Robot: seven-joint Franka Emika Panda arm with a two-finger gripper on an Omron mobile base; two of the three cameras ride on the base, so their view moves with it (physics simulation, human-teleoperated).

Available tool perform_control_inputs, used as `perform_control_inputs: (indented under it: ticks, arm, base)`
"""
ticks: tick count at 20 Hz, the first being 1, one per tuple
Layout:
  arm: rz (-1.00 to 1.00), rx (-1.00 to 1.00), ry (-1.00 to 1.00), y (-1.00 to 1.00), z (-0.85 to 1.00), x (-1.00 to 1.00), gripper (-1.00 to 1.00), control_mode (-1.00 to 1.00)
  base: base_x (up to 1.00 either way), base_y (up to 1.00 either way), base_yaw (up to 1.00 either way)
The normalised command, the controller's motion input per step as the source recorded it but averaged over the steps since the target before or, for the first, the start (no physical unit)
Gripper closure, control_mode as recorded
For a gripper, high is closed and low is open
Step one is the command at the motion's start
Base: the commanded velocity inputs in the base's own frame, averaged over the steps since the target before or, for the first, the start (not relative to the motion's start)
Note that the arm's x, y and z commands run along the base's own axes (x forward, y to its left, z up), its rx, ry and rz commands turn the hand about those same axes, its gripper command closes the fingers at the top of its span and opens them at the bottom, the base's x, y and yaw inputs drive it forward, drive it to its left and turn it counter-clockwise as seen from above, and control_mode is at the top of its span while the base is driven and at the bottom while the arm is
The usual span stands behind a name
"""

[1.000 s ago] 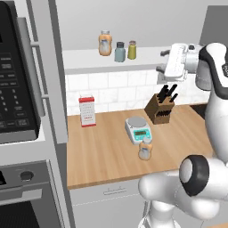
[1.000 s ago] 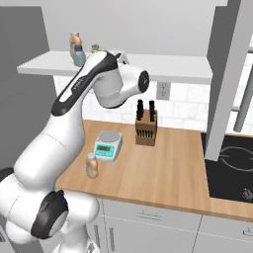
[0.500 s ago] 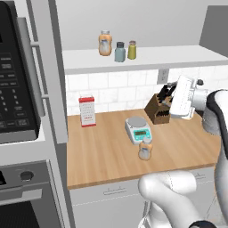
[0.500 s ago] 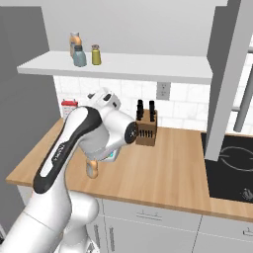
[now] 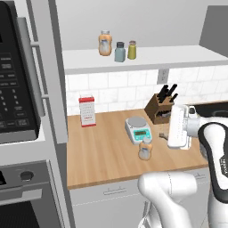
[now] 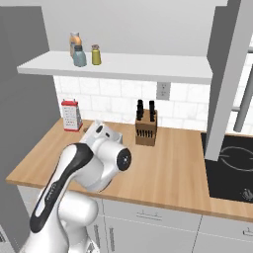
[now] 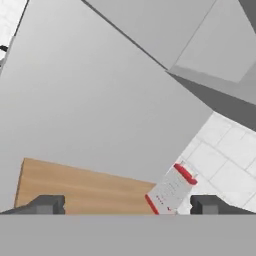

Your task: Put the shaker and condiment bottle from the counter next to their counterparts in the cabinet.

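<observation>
Your bottle (image 5: 145,149) stands upright near the counter's (image 5: 102,156) front edge, just in front of the scale (image 5: 138,129). The gripper (image 7: 125,204) hangs to its right, fingers wide apart and empty, so you'd reach left and a bit down.

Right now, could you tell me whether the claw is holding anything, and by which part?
Nothing is held: the claw is open and empty, with the grater showing beyond its gap.

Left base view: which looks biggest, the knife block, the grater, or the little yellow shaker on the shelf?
1. Knife block and grater: the block looks clearly bigger.
2. Yellow shaker: clearly smallest, though it stands farther back.
</observation>
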Motion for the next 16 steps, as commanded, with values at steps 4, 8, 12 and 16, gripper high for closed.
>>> perform_control_inputs:
  ticks: [4,8,12,16]
  arm:
    - [0.09,-0.13,0.09,0.0,-0.56,0.0,-1.0,-1.0]
    - [0.04,0.0,0.06,0.0,-0.47,0.0,-1.0,-1.0]
    - [0.09,0.0,0.25,-0.01,-0.72,0.0,-1.0,-1.0]
    - [0.06,0.0,0.15,-0.02,-0.35,0.03,-1.0,-1.0]
  base:
    - [0.0,0.0,0.0]
    - [0.0,0.0,0.0]
    - [0.0,0.0,0.0]
    - [0.0,0.0,0.0]
